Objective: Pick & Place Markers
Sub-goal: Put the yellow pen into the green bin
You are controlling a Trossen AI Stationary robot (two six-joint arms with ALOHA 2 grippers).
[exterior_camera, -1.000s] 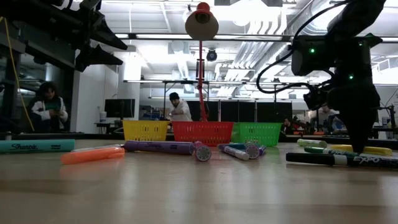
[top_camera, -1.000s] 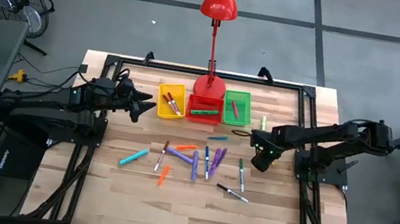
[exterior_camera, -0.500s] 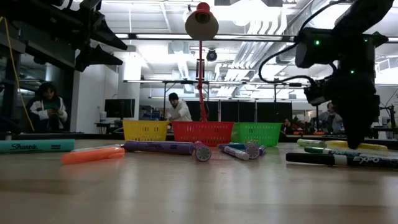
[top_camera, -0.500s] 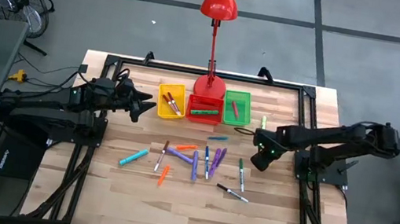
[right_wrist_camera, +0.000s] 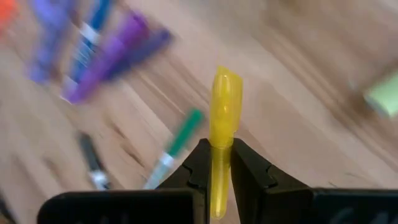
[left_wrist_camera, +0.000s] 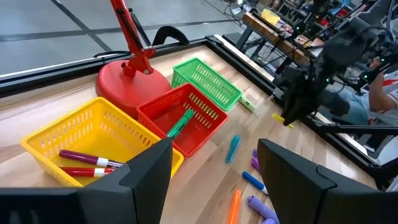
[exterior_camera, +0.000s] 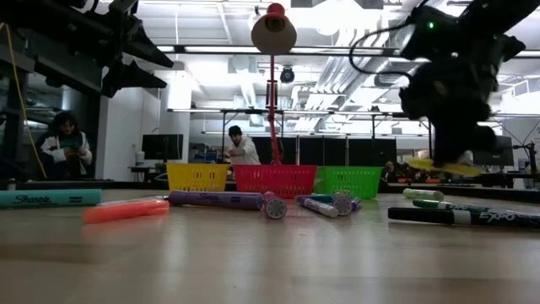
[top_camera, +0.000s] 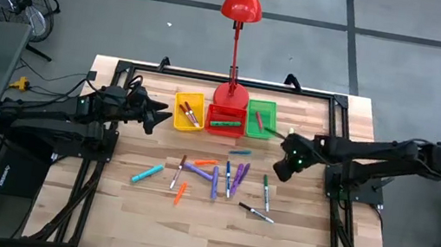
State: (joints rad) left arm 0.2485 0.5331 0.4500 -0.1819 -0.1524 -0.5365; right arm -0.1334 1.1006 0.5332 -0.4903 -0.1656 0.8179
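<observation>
A yellow marker was held clamped in the right gripper, lifted clear for binning; the left gripper was kept open beside the yellow bin.

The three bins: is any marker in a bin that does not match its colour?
Yes. A green marker lies in the red bin, and a red marker lies in the green bin. The yellow bin holds dark red and purple ones.

yellow marker clamped between right gripper fingers, above wooden table
</observation>
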